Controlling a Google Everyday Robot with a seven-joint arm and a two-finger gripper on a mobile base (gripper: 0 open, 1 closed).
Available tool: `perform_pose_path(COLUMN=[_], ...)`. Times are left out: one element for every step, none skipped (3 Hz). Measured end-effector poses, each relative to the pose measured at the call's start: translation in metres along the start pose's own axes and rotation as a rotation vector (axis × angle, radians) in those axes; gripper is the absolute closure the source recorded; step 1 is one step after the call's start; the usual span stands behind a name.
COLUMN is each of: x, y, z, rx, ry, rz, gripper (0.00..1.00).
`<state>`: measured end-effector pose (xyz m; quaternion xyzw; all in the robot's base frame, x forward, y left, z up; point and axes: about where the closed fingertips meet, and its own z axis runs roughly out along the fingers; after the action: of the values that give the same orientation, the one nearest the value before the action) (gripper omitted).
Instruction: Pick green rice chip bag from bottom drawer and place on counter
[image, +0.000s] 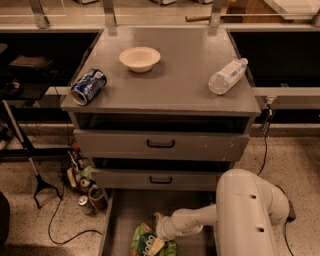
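Observation:
The green rice chip bag (145, 244) lies crumpled in the open bottom drawer (131, 210), near its front, partly cut off by the frame's lower edge. My white arm reaches down from the right into the drawer. My gripper (161, 231) sits at the bag's upper right edge, touching or just above it. The counter (175, 75) is the grey cabinet top above.
On the counter lie a blue soda can (88, 86) at the left, a cream bowl (139, 58) at the back and a clear plastic bottle (227, 76) at the right. Two upper drawers with black handles are shut. Cans and cables clutter the floor at the left (85, 185).

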<state>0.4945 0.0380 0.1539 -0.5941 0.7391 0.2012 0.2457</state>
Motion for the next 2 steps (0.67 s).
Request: perform_pose_path(x=[0.0088, 0.0186], y=[0.0049, 0.0093], z=[0.0048, 0.0114], rx=[-0.033, -0.065], ry=[0.018, 0.046], rz=[0.006, 0.015], gripper=[0.00, 0.00])
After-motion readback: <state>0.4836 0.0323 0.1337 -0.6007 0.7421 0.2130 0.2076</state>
